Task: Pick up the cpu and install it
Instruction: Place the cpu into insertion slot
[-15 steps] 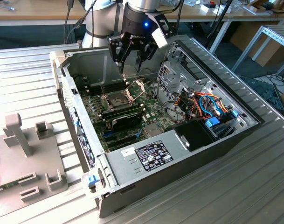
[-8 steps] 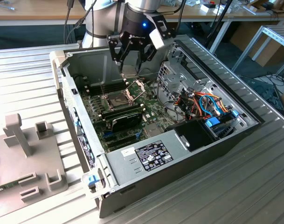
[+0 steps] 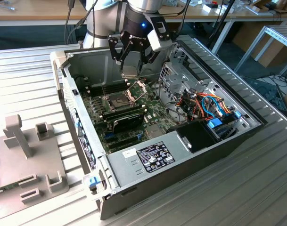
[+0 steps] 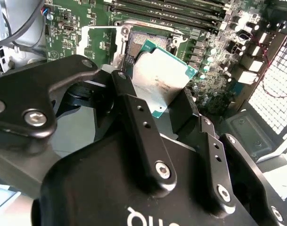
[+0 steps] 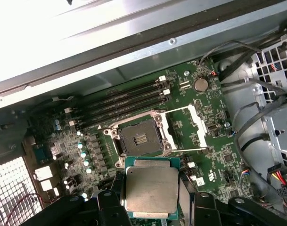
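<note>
Cpu (image 5: 151,188) count: one, clenched by its edges in the hand (image 3: 131,68), which hangs pointing down above the one open socket (image 5: 139,137).

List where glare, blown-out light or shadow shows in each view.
First wrist view: the surface beyond the case edge is blown out white, the cpu evenly lit. Second wrist view: a sheen on the cpu's top, the mesh panel washed out. Exterior view: even light, no strong glare.
</note>
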Controlling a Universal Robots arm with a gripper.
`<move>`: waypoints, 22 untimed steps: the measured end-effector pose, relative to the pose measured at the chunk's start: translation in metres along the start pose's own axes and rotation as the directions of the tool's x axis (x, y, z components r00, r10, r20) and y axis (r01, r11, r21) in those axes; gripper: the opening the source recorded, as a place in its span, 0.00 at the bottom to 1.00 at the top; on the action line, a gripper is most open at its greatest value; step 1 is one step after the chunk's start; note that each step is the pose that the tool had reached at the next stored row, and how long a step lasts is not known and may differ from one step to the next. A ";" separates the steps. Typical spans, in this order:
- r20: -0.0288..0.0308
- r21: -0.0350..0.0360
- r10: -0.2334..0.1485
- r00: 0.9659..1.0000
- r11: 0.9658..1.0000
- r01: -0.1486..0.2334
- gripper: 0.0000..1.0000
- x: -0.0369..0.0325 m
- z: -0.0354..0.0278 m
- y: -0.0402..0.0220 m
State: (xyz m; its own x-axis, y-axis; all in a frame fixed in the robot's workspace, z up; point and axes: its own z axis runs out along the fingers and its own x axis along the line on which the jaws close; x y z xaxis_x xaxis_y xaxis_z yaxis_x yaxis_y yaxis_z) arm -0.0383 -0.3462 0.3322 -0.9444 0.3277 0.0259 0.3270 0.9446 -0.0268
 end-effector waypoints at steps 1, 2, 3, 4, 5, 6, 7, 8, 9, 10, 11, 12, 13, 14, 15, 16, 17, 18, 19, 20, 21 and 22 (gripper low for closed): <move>0.000 0.000 0.000 1.000 1.000 0.000 0.55 0.0000 0.0000 0.0000; 0.000 0.000 0.000 1.000 1.000 0.000 0.55 0.0000 0.0000 0.0000; 0.000 0.000 0.000 1.000 1.000 0.000 0.55 0.0000 0.0000 0.0000; 0.000 0.000 0.000 1.000 1.000 0.000 0.55 0.0000 0.0000 0.0000; 0.000 0.000 0.000 1.000 1.000 0.000 0.55 0.0000 0.0000 0.0000; 0.000 0.000 0.000 1.000 1.000 0.000 0.55 0.0000 0.0000 0.0000; 0.000 0.000 0.000 1.000 1.000 0.000 0.55 0.0000 0.0000 0.0000; 0.000 0.000 0.000 1.000 1.000 0.000 0.55 0.0000 0.0000 0.0000; 0.000 0.000 0.000 1.000 1.000 0.000 0.55 0.0000 0.0000 0.0000; 0.000 0.000 0.000 1.000 1.000 0.000 0.55 0.0000 0.0000 0.0000; 0.000 0.000 0.000 1.000 1.000 0.000 0.55 0.0000 0.0000 0.0000; 0.000 0.000 0.000 1.000 1.000 0.000 0.55 0.0000 0.0000 0.0000; 0.000 0.000 0.000 1.000 1.000 0.000 0.55 0.0000 0.0000 0.0000; 0.000 0.000 0.001 1.000 1.000 -0.001 0.55 0.0000 0.0000 0.0000; 0.000 0.000 0.004 1.000 1.000 -0.004 0.55 0.0000 0.0000 0.0000; 0.000 0.000 0.008 1.000 1.000 -0.008 0.55 0.0000 0.0000 0.0000; 0.000 0.000 0.017 1.000 1.000 -0.017 0.55 0.0000 0.0000 0.0000; -0.001 -0.001 0.024 1.000 1.000 -0.024 0.55 0.0000 0.0000 0.0000; -0.001 -0.001 0.030 1.000 1.000 -0.030 0.55 0.0000 0.0000 0.0000; -0.001 -0.001 0.040 0.999 0.999 -0.040 0.55 0.0000 0.0000 0.0000; -0.001 -0.001 0.052 0.999 0.999 -0.052 0.55 0.0000 0.0001 0.0000; -0.002 -0.002 0.067 0.998 0.998 -0.067 0.55 0.0000 0.0001 0.0000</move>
State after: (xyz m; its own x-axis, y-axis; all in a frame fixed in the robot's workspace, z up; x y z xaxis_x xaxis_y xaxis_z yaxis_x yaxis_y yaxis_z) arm -0.0383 -0.3462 0.3321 -0.9204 0.3902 0.0259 0.3896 0.9206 -0.0269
